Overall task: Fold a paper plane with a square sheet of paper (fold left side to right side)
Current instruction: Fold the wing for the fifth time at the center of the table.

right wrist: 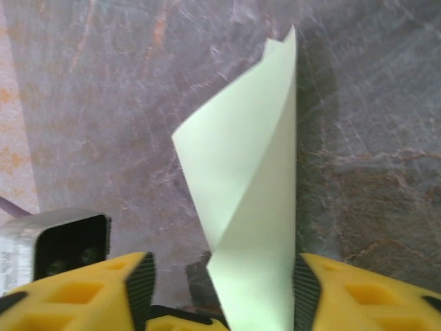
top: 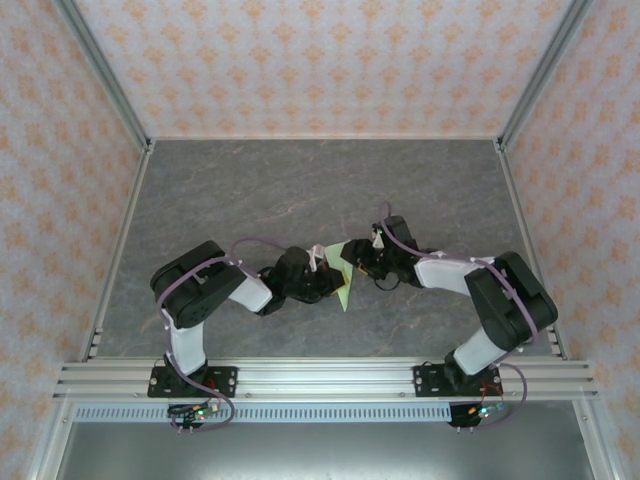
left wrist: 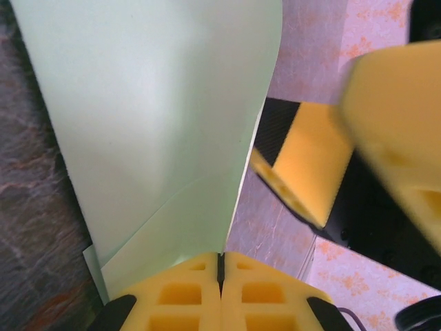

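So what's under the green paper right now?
Grey tabletop shows all around the paper, which is pinched in the left gripper. The patch directly beneath it is covered.

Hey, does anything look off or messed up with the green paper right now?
Slightly. The folded sheet of paper stands twisted rather than flat, pinched in the shut left gripper and passing through the open right gripper. Its layers miss at the top tip, leaving a small notch. No tears visible.
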